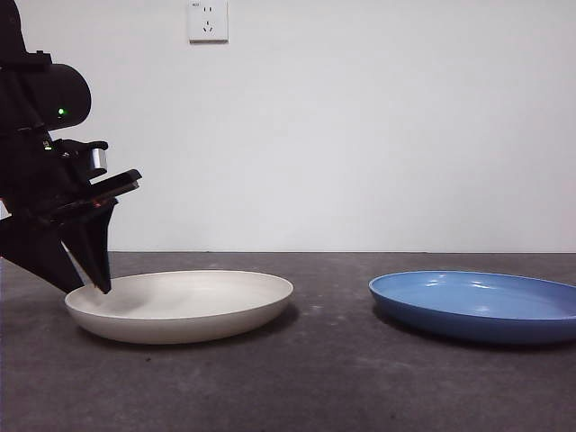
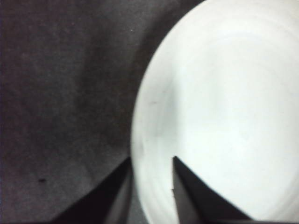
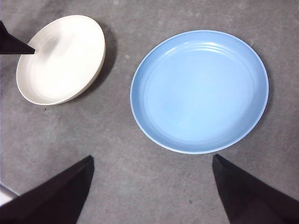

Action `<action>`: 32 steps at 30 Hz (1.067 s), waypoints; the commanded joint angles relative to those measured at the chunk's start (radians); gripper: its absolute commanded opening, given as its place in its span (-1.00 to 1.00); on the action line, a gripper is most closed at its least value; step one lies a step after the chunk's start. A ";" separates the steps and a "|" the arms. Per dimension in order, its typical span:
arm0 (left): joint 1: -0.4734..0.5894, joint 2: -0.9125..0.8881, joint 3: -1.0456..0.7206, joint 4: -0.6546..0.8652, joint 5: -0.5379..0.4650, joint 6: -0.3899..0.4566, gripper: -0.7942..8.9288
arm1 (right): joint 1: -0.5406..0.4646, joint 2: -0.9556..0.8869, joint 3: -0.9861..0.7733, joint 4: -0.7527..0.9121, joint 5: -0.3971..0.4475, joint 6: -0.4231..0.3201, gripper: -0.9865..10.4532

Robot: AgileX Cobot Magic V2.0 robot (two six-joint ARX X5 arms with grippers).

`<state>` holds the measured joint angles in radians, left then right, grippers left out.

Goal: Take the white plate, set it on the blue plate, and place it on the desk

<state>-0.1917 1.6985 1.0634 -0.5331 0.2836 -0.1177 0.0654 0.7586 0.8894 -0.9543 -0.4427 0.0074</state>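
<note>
Desk (image 1: 333,378) | white plate (image 1: 180,306) rim between spread left fingers (image 2: 184,186)

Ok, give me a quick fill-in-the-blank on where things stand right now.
1. The left gripper has its jaws astride the rim of the ____ plate.
2. The blue plate lies on the ____.
3. The right gripper hangs above the desk with its jaws ____.

Missing words: white; desk; open

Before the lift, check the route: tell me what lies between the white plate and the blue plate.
Nothing visible: only bare desk lies between the white plate and the blue plate. The left gripper already straddles the white plate's rim.
</note>
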 commanded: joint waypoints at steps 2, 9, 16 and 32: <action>-0.006 0.021 0.023 0.005 0.000 0.004 -0.82 | 0.004 0.004 0.019 0.005 -0.002 0.008 -0.11; -0.006 0.021 0.023 0.006 0.000 -0.005 -0.82 | 0.004 0.004 0.019 0.005 -0.002 0.008 -0.11; -0.006 -0.049 0.038 0.003 0.002 -0.035 -0.82 | 0.004 0.004 0.019 0.004 -0.002 0.008 -0.11; -0.194 -0.149 0.258 -0.020 0.043 -0.121 -0.82 | 0.003 -0.018 0.028 0.016 0.016 0.039 -0.11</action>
<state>-0.3698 1.5257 1.2945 -0.5770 0.3172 -0.2024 0.0654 0.7456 0.8898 -0.9516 -0.4328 0.0238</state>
